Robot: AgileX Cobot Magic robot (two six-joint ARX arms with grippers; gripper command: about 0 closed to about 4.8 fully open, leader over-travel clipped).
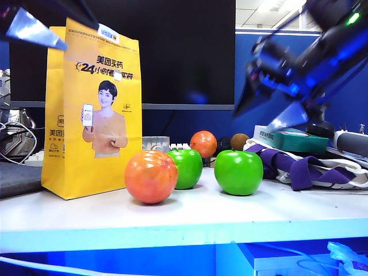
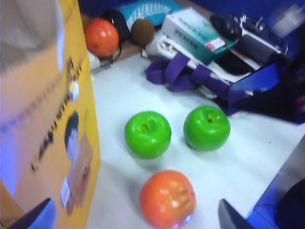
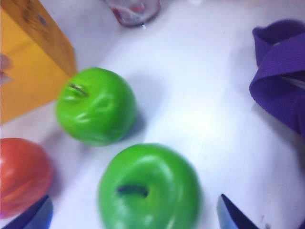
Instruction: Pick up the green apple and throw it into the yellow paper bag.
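Observation:
The green apple stands on the white table, right of the orange-red fruit; it also shows in both wrist views. My right gripper hangs open above and to the right of it, and in the right wrist view the gripper has the apple between its spread fingers without touching it. The tall yellow paper bag stands upright at the left. My left gripper is open and empty, up beside the bag's top.
A second green apple and an orange-red fruit sit between the bag and the apple. Behind are a glass cup, a small orange and a brown ball. A purple strap and a teal box lie at the right.

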